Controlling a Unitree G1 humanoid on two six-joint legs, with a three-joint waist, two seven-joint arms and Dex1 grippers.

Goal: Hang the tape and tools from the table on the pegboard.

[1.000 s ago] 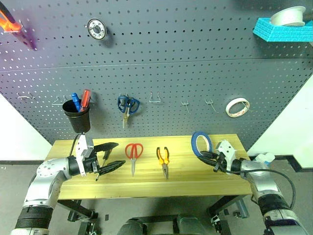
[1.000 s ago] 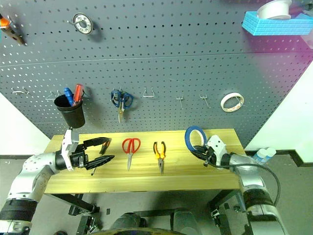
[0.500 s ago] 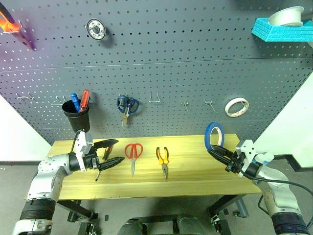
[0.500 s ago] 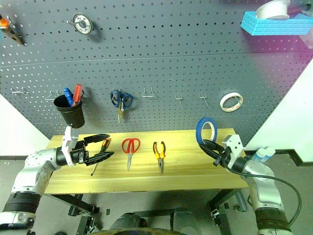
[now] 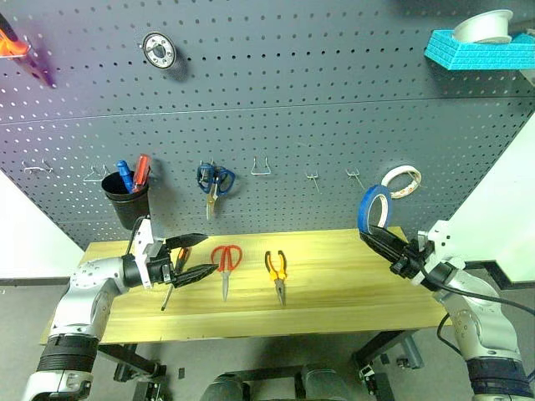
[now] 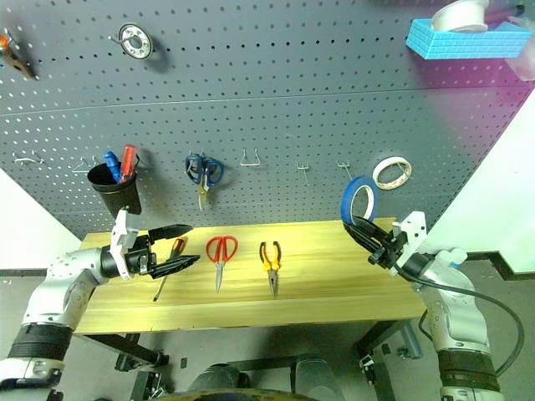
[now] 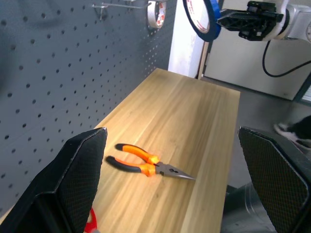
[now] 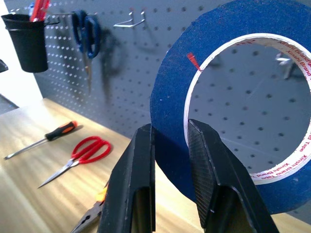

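Far left, a black cup point(image 5: 125, 197) hangs on the pegboard point(image 5: 276, 125) with a blue and a red screwdriver point(image 5: 140, 172) standing in it. Below it the left gripper point(image 5: 194, 257) hovers over the left end of the table point(image 5: 334, 284) with its two fingers spread wide and nothing between them. The orange-and-black screwdriver point(image 5: 173, 277) lies on the tabletop just under those fingers, its shaft running toward the near edge. Next along lie the red-handled scissors point(image 5: 226, 263), blades toward the near edge, directly below the blue-handled scissors point(image 5: 214, 181) hanging on a hook. Just right of them the pliers point(image 5: 277, 274) lie flat, jaws toward the near edge. Empty metal hooks point(image 5: 262, 164) stand in a row across the board's middle. Toward the right the right gripper point(image 5: 374, 238) is clamped on the lower rim of the blue tape point(image 5: 374, 208), one finger point(image 8: 133, 187) outside the ring and one inside the core, holding it upright in the air above the table's right end, close in front of the pegboard. The whitish tape roll point(image 5: 401, 180) hangs just up and right of it. A turquoise block point(image 5: 476, 48) with a white bowl on it sits at the top right
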